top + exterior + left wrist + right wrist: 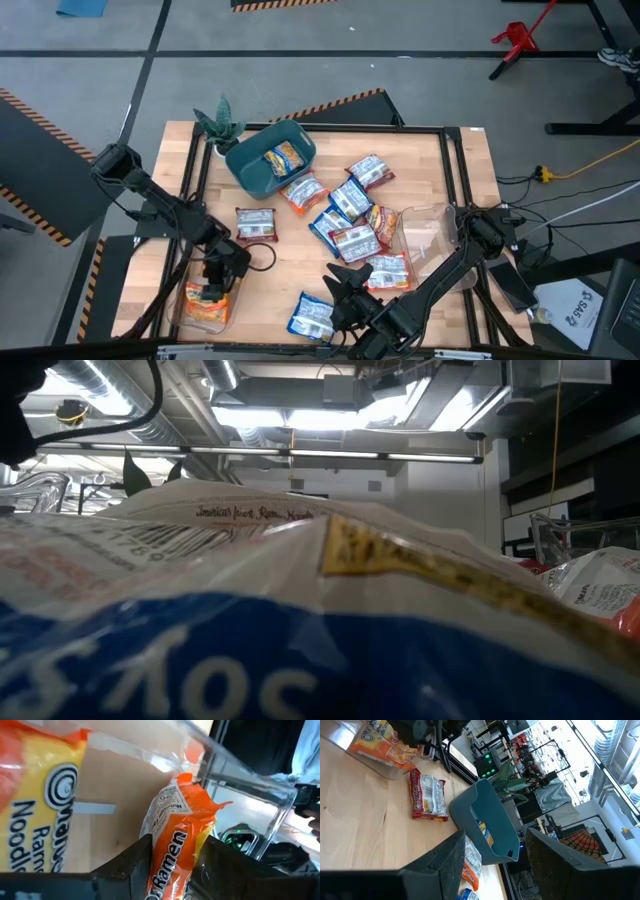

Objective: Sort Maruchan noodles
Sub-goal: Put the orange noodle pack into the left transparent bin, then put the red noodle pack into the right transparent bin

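Several Maruchan noodle packets (350, 215) in red-white, blue-white and orange wrappers lie flat on the middle of the table. A red-white one (255, 223) lies apart to their left. My left gripper (212, 285) reaches down into a clear tray (190, 318) at the near left and is part open around an orange packet (180, 835). A second orange packet (35, 805) lies in that tray. My right gripper (338, 272) hovers open over the near middle of the table with nothing between its fingers (447, 865). My left gripper has the orange packet between its two fingers, at the packet's two broad faces (165, 855). The fingers slant down from the table's left side into the tray. The packet stands on edge, tilted, its crimped upper end (185, 782) near the tray's clear wall; its lower end is hidden.
A teal bin (262, 172) at the far middle stands upright with an orange packet (285, 157) inside, beside a small green plant (218, 125). A second clear tray (425, 235) sits at the right. A blue-white packet (300, 650) fills the low view.
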Controlling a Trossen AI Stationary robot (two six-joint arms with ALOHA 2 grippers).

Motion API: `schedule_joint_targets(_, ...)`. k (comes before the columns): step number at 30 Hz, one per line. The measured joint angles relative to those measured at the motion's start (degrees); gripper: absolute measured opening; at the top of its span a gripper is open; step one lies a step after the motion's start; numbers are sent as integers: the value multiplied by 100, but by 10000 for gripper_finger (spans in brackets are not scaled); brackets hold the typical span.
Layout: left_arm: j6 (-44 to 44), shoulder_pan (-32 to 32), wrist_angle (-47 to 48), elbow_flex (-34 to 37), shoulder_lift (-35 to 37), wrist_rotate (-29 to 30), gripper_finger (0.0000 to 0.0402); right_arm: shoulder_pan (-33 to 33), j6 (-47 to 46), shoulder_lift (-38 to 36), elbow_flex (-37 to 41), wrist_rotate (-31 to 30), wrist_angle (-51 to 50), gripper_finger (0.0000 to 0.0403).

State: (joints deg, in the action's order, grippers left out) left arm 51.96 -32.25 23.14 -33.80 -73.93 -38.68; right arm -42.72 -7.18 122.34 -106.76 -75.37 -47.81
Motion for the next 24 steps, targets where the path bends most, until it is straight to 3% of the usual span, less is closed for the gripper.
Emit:
schedule_joint_targets(11, 195, 359, 18, 0, 17, -585, 166, 0, -3, -1, 0, 0, 1, 193)
schedule_joint_targets(24, 93, 630, 133, -89, 102, -820, 166, 0, -4, -2, 0, -2, -4, 193)
